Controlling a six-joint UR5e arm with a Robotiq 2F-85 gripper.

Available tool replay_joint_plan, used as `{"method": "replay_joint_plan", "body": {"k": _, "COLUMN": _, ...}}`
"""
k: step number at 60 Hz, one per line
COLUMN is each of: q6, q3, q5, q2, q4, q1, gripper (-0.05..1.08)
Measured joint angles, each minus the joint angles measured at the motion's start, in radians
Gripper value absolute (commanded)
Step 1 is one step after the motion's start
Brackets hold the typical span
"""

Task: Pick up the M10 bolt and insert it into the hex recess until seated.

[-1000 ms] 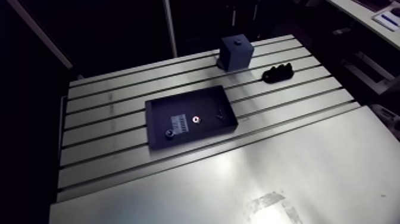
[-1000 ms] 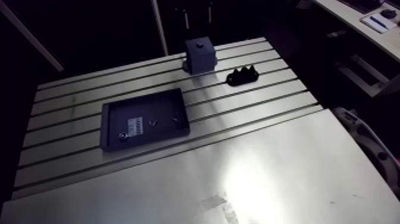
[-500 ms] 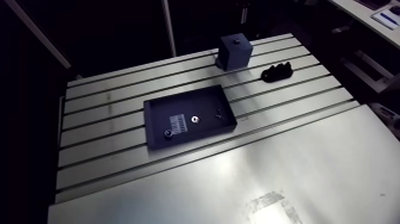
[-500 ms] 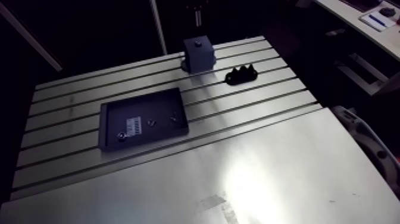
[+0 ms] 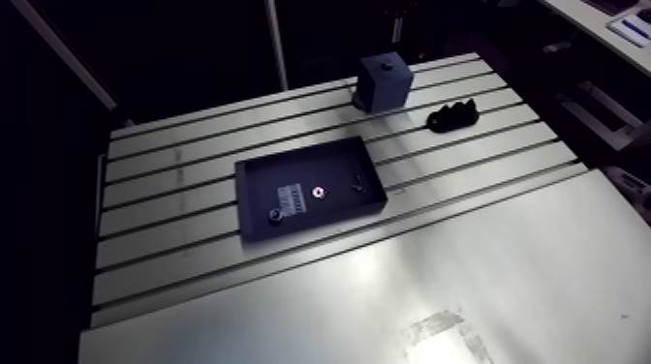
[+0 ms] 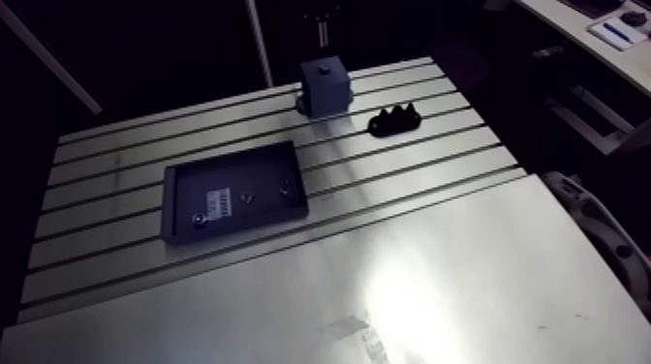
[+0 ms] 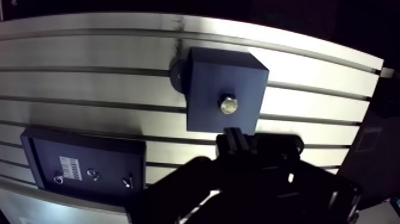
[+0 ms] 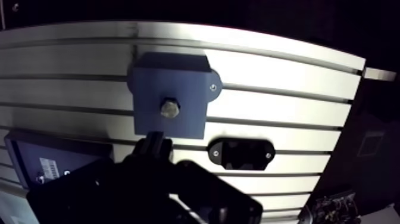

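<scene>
Where the dark gripper [image 7: 256, 156] hangs over the worktop [image 5: 387, 290], its outline merges into shadow in the wrist view; whether it is released or clenched cannot be told.

- Item 1: M10 bolt [image 7: 228, 105]. Metal head showing in the top face of the block, just ahead of the gripper and apart from it. Depth of seating cannot be told.
- Item 2: blue-grey block [image 7: 202, 77]. Square, standing near the far edge of the worktop, with a round mounting ear at its side.
- Item 3: black notched holder [image 8: 241, 154]. Low, lying beside the block.
- Item 4: black tray [image 5: 339, 165]. Shallow, rectangular, well apart from the block. It holds a white label [image 5: 291, 198], a bright ring [image 5: 319, 192], a small round piece [image 5: 275, 215] and a small screw [image 5: 357, 181].
</scene>
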Motion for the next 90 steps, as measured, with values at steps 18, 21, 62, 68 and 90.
{"method": "replay_joint_plan", "body": {"k": 18, "q6": 0.004, "q3": 0.026, "q5": 0.004, "q2": 0.003, "q4": -0.042, "q1": -0.002, "gripper": 1.04}}
{"method": "replay_joint_plan", "body": {"k": 21, "q6": 0.004, "q3": 0.029, "q5": 0.004, "q2": 0.003, "q4": -0.049, "q1": -0.003, "gripper": 1.04}}
{"method": "replay_joint_plan", "body": {"k": 62, "q6": 0.007, "q3": 0.065, "q5": 0.025, "q2": 0.007, "q4": -0.093, "q1": -0.009, "gripper": 1.04}}
{"method": "replay_joint_plan", "body": {"k": 68, "q6": 0.006, "q3": 0.071, "q5": 0.025, "q2": 0.007, "q4": -0.103, "q1": -0.009, "gripper": 1.04}}
{"method": "replay_joint_plan", "body": {"k": 90, "q6": 0.006, "q3": 0.081, "q5": 0.025, "q2": 0.012, "q4": -0.124, "q1": -0.009, "gripper": 1.04}}
